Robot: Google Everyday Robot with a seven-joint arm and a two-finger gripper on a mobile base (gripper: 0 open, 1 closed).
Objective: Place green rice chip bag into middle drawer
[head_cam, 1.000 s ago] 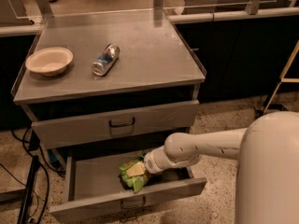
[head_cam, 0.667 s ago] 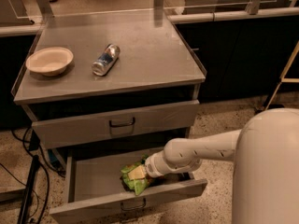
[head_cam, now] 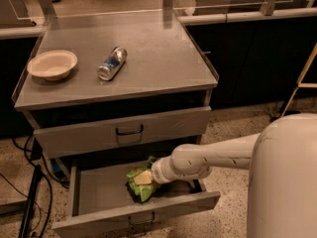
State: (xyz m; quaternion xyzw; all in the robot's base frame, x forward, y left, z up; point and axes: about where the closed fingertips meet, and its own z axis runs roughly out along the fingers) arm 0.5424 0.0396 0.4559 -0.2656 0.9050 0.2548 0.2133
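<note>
green rice chip bag (head_cam: pixel 140 183) is sitting in the open middle drawer (head_cam: pixel 99 197), right at our jaws reaching inside; we cannot tell if they are gripping it.

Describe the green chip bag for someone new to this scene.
Grey steel cabinet, lower handled drawer pulled open. Inside, at the gripper of the white arm, sits the green rice chip bag: the only bright-green, crinkly thing there.

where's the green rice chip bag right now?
Camera view, low centre: the green rice chip bag is inside the open middle drawer, near its middle, with the gripper at the bag's right edge, below the closed upper drawer.
</note>
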